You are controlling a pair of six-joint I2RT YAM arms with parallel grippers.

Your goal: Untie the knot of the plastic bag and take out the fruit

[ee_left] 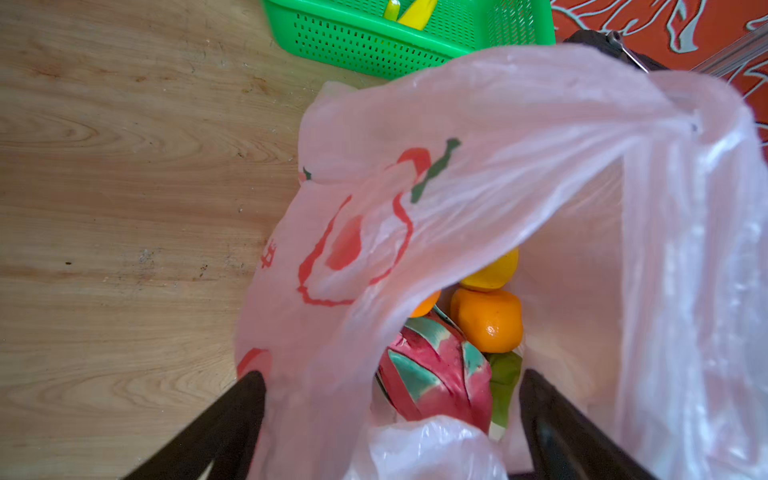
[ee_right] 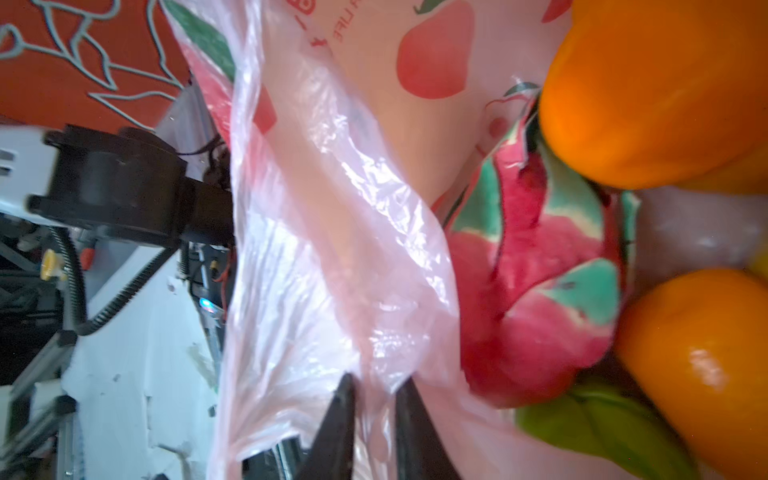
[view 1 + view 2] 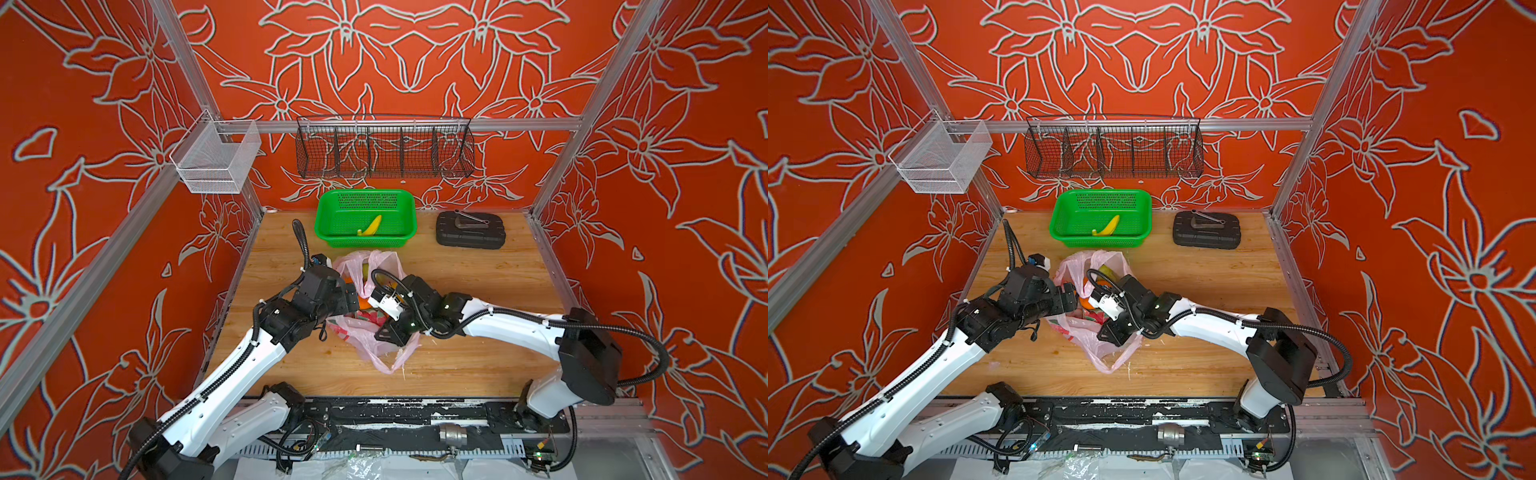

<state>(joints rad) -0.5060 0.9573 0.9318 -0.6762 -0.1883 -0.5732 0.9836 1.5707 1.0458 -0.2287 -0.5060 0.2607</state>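
The plastic bag is lying mid-way across the bench; the right gripper, jaws clenched on its rim, is seemingly holding it open so the left gripper, jaws released, can reach the fruit.

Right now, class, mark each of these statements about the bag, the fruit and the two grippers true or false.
1. The banana lies in the green basket. True.
2. The left gripper is shut on the banana. False: its jaws stand wide open at the plastic bag.
3. The right gripper pinches the plastic bag's film. True.
4. The dragon fruit sits in the green basket. False: it lies inside the plastic bag, next to an orange.
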